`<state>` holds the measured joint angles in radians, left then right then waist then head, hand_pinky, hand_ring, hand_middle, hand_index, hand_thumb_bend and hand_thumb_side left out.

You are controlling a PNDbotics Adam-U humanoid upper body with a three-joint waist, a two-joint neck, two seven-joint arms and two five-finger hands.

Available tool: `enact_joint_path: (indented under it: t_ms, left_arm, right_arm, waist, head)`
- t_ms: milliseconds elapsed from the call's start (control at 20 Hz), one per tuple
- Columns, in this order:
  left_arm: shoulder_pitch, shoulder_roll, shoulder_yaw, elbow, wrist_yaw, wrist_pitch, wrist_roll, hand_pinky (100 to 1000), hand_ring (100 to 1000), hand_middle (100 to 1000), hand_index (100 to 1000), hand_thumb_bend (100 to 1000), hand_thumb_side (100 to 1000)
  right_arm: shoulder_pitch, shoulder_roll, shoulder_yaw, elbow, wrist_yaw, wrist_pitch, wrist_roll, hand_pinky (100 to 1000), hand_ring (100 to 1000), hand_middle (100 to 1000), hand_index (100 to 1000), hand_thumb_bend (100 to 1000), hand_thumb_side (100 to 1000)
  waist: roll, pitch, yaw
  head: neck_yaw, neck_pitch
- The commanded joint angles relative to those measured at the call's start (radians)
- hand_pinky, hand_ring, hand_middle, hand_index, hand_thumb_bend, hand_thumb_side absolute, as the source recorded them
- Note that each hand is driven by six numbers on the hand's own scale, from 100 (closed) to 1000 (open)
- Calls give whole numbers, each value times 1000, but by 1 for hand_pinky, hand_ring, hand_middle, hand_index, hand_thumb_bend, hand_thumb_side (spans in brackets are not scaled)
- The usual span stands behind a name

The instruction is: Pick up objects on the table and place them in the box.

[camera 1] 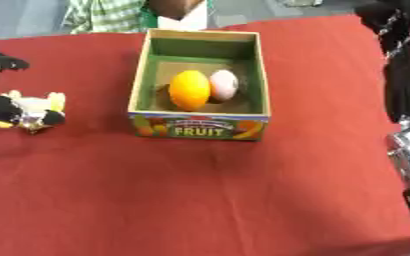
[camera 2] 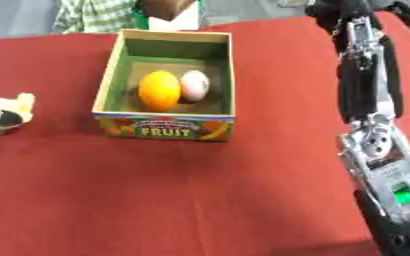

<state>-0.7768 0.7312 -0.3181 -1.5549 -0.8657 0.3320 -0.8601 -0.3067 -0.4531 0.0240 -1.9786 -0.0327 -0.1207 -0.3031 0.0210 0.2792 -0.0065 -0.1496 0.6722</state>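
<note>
Centrally on the red table (camera 1: 208,200) stands the open box (camera 1: 142,75), its front printed FRUIT. Inside it, an orange fruit (camera 1: 189,90) lies touching a paler, pinkish round thing (camera 1: 223,85) to its right. Well to the box's left, the left robot hand (camera 1: 7,111) has its dark fingers spread open near a pale yellow object (camera 1: 35,106), which sits low at the table. On the right side, the right arm (camera 2: 368,75) stretches along the table's edge; whether the right robot hand (camera 2: 331,12) is spread or curled cannot be told.
</note>
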Motion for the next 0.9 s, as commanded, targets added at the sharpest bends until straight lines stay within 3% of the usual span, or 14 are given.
enact_joint_path:
  t_ms: [50, 500, 550, 900]
  left_arm:
    - [-9, 27, 1, 30, -20, 9, -16, 752, 952, 932, 1000, 731, 728]
    - [-17, -15, -6, 139, -68, -9, 38, 730, 936, 920, 1000, 596, 671]
    - [-18, -19, -5, 148, -74, -8, 48, 724, 931, 916, 1000, 547, 676]
    - [-24, -62, 7, 218, -90, 1, 125, 712, 911, 898, 1000, 508, 711]
  right_arm:
    - [-5, -16, -11, -21, 6, -1, -2, 901, 803, 652, 813, 100, 1000]
    - [-6, -11, -10, -21, 7, 1, 1, 902, 803, 652, 814, 100, 1000]
    - [-5, -10, -10, -21, 7, 1, 1, 902, 803, 652, 814, 100, 1000]
    - [-6, -5, -9, -21, 7, 3, 2, 903, 804, 652, 814, 100, 1000]
  waist:
    - [-4, -14, -2]
    - [-6, -9, -7]
    - [-6, -9, -8]
    - [-9, -9, -10]
  head:
    - [5, -11]
    - [19, -17]
    - [22, -19]
    - [33, -30]
